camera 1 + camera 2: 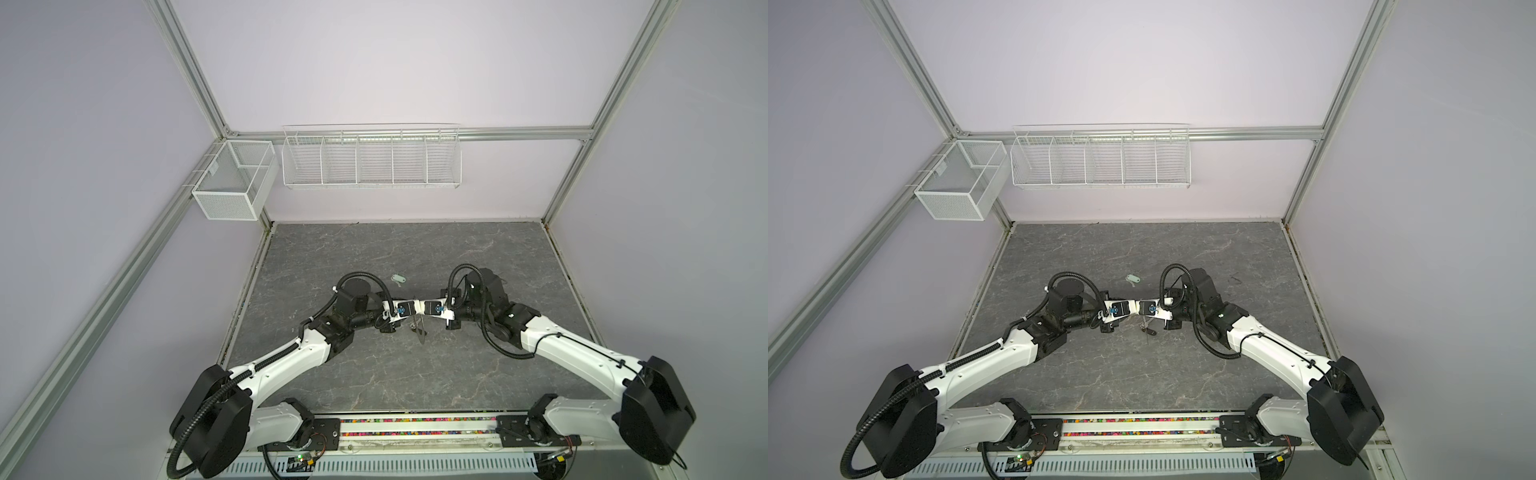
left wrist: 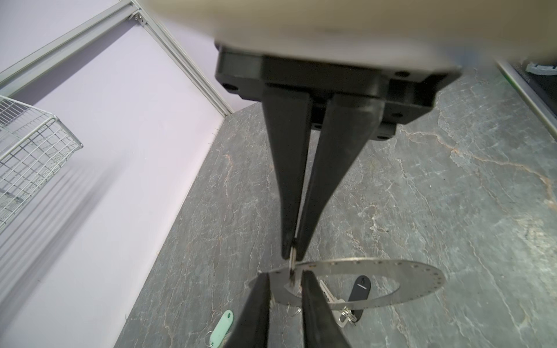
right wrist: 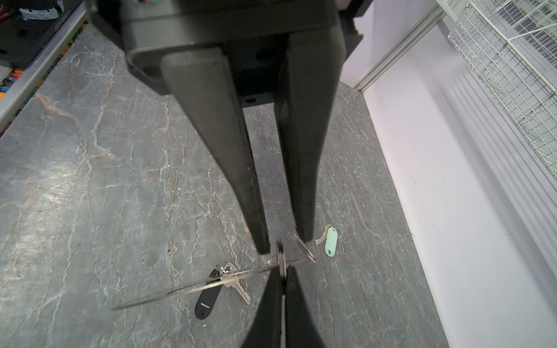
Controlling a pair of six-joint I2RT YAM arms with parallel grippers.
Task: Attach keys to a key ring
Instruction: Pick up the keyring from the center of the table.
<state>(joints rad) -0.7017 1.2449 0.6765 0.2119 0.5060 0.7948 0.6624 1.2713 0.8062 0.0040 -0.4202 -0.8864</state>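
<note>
The key ring [image 2: 422,280], a flat grey disc with a wide hole, is lifted at one end between my two arms, which meet at mid-table [image 1: 419,311]. My right gripper [image 3: 284,269] is shut on a small wire loop at the disc's rim. My left gripper [image 2: 284,273] faces it. Its fingers stand slightly apart on either side of that loop, and I see nothing pinched between them. A key [image 3: 238,286] with a black tag [image 3: 208,298] lies loose on the table below the disc. The key with the pale green tag [image 1: 399,277] lies loose on the table behind the grippers.
A long white wire basket [image 1: 370,160] hangs on the back wall and a white mesh box [image 1: 232,183] on the left wall, above the table. Lilac walls close in the grey stone tabletop [image 1: 415,382] at left, back and right. The arm bases sit on a rail [image 1: 415,428] along the front edge.
</note>
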